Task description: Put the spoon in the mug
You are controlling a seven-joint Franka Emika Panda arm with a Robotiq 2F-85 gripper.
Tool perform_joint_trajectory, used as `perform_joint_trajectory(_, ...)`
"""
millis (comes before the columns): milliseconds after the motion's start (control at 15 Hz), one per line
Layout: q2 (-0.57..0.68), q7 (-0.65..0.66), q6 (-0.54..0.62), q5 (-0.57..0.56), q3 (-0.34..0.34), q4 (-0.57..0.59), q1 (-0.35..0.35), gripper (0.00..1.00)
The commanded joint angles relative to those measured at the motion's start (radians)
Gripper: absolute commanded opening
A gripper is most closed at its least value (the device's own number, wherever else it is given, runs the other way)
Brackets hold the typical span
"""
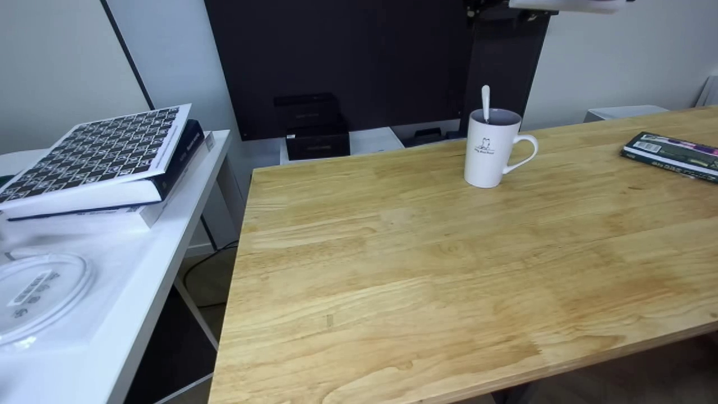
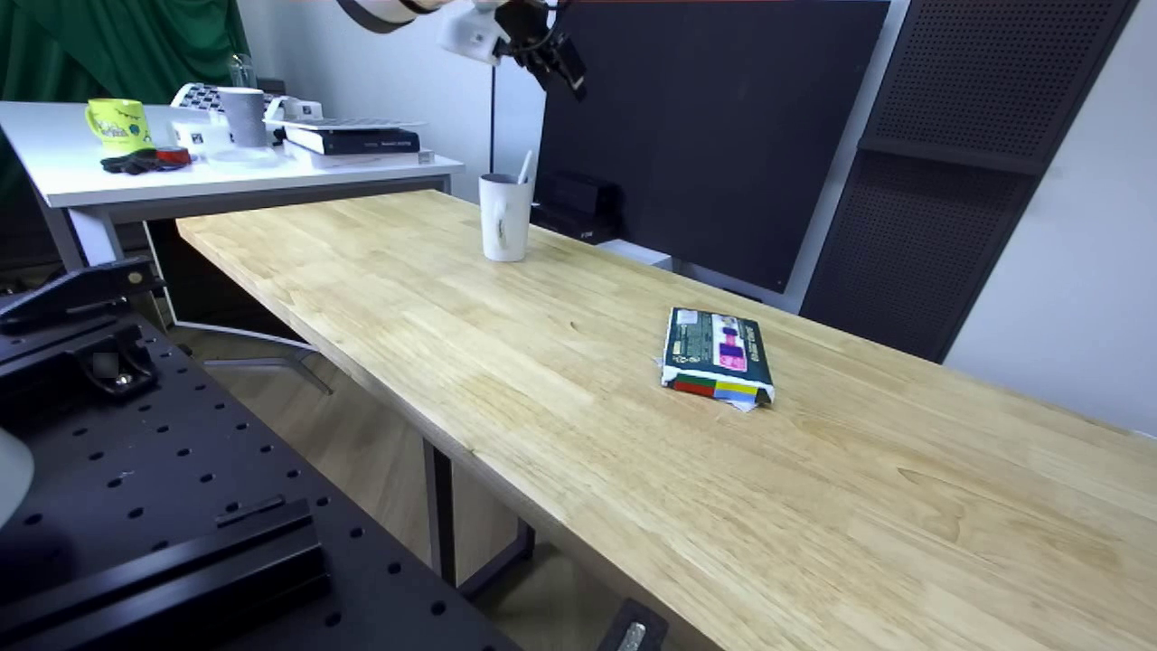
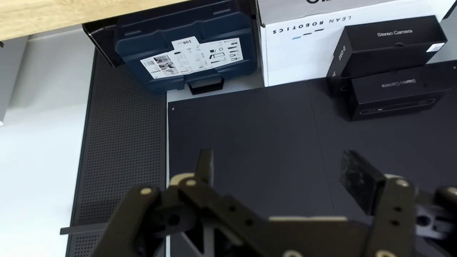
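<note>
The gripper (image 3: 282, 173) is released, spread wide, holding nothing. By the far edge of the table (image 1: 392, 269) stands the mug (image 1: 486, 163), probably brittle; the spoon (image 1: 486, 103) leans inside it, likely light, stiff and slick, best pinched where its handle clears the rim.

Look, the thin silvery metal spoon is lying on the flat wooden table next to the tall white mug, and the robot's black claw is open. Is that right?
Not quite: the spoon isn't lying on the table. Both exterior views show it inside the mug, with one end sticking up out of the top. The claw is open, as you said.
</note>
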Motion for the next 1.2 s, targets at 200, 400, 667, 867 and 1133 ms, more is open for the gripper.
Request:
perform_joint_trajectory(200, -0.344, -0.159, -0.371, -0.183, 0.163, -0.025, -0.171, 1.0)
perform_joint_trajectory(400, -0.415, -0.157, -0.592, -0.273, 0.308, 0.002, -0.334, 1.0)
perform_joint_trajectory(667, -0.444, -0.172, -0.844, -0.325, 0.54, 0.042, -0.584, 1.0)
perform_joint_trajectory(867, -0.445, -0.152, -0.863, -0.355, 0.668, 0.034, -0.707, 1.0)
perform_joint_trajectory(1133, -0.442, -0.183, -0.919, -0.342, 0.717, 0.05, -0.764, 1.0)
